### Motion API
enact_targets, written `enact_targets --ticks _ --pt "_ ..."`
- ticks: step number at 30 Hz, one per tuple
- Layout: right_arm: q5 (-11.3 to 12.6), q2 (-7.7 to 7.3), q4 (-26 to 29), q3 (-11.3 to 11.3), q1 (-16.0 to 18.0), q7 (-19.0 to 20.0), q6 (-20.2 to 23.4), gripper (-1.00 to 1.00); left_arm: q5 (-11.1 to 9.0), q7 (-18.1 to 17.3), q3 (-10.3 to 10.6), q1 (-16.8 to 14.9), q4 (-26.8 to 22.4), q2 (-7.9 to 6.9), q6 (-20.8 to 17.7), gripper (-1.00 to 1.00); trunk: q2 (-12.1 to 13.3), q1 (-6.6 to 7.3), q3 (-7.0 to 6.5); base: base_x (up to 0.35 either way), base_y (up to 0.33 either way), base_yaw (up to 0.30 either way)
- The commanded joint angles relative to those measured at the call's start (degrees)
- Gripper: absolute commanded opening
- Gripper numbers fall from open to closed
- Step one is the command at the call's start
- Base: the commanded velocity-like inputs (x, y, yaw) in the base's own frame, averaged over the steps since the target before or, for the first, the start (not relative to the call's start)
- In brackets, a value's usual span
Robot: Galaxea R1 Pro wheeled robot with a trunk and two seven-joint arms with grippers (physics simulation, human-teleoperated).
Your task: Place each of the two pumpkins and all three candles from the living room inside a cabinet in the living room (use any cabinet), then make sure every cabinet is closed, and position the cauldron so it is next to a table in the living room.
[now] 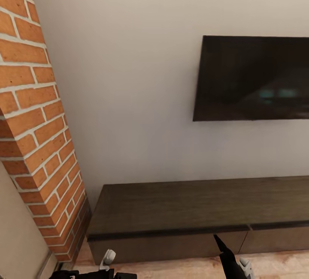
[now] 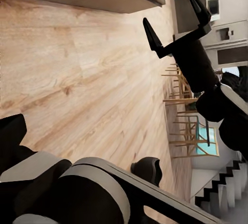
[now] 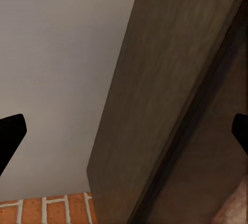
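The long dark cabinet [image 1: 201,219] spans the lower frame, drawers shut. The right gripper [image 2: 178,25], released and empty, points toward it. Left gripper state unclear. Hook a drawer edge squarely, then pull straight.

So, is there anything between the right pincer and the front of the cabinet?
Nothing visible. In the head view the right pincer is open and points at the cabinet, near the seam between two closed drawer fronts. Its wrist view looks along the cabinet with no object between the fingertips.
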State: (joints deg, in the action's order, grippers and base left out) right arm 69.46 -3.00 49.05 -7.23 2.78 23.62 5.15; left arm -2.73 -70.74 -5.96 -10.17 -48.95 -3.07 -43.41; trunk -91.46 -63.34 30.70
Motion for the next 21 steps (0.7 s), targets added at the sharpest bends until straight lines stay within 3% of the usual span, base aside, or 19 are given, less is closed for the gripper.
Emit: enact_targets --ticks 1,4,10,16,21 --pt "0.6 0.02 0.0 -0.1 0.0 0.2 0.5 1.00 -0.2 -0.1 0.0 0.0 0.0 -0.01 -0.6 1.00 -0.4 -0.22 0.24 0.000 0.000 0.000" --pt "0.5 0.02 0.0 -0.2 0.0 0.3 0.4 1.00 -0.1 -0.9 0.0 -0.1 -0.5 -0.01 -0.8 1.00 -1.6 -0.88 0.78 0.000 0.000 0.000" --pt "0.5 0.08 0.1 -0.2 0.0 0.6 0.3 1.00 -0.3 -8.1 -0.3 -1.4 -3.3 -0.01 -1.5 1.00 -4.1 -2.20 1.86 0.000 0.000 0.000" --pt "0.6 0.10 0.1 -0.2 0.0 1.3 0.3 1.00 -0.2 -9.1 -0.3 -2.2 -3.6 1.37 -1.0 1.00 -6.5 -3.52 2.94 0.000 0.000 0.000" --pt "0.5 0.10 0.1 -0.2 0.0 1.4 0.3 1.00 -0.1 -9.0 -0.3 -2.3 -3.3 1.70 -0.8 1.00 -8.5 -4.61 3.83 0.000 0.000 0.000"
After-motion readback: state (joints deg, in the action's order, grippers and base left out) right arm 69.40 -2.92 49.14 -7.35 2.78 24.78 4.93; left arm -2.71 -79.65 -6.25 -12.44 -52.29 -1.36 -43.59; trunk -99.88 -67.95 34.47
